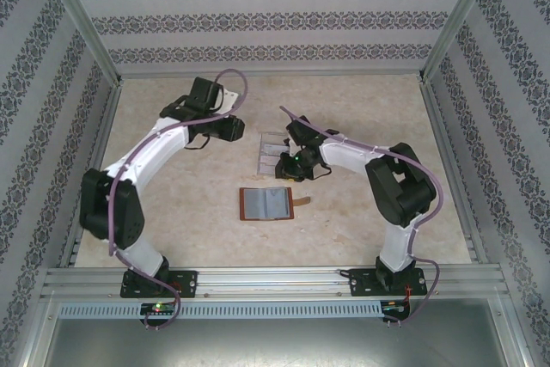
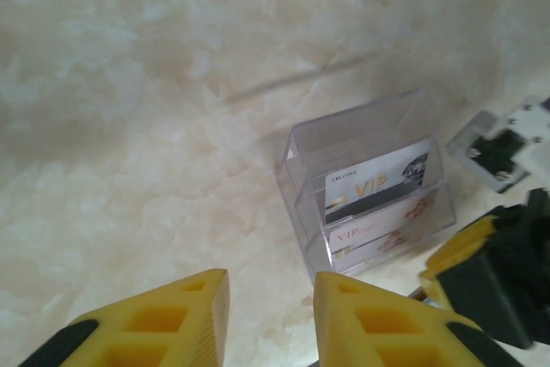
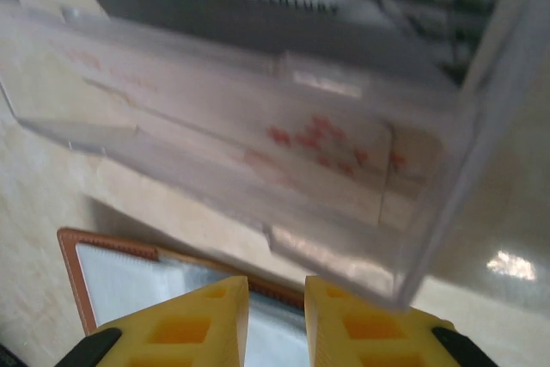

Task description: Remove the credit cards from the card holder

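Beyond card holder (image 1: 266, 204): clear box (image 1: 273, 154) holding cards (image 2: 378, 182).

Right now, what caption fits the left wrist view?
Left gripper, empty and open, hovers over the marble-look table beside a clear plastic box holding VIP cards.

Clear glossy plastic box (image 2: 361, 126), glossy credit cards (image 2: 378, 180), brown leather card holder (image 1: 270, 204), smooth marbled tabletop (image 2: 129, 126)

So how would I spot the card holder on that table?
Look at the middle of the pale table. The card holder lies there, open and flat. Unlike the clear box just beyond it, it is brown-edged with grey pockets inside.
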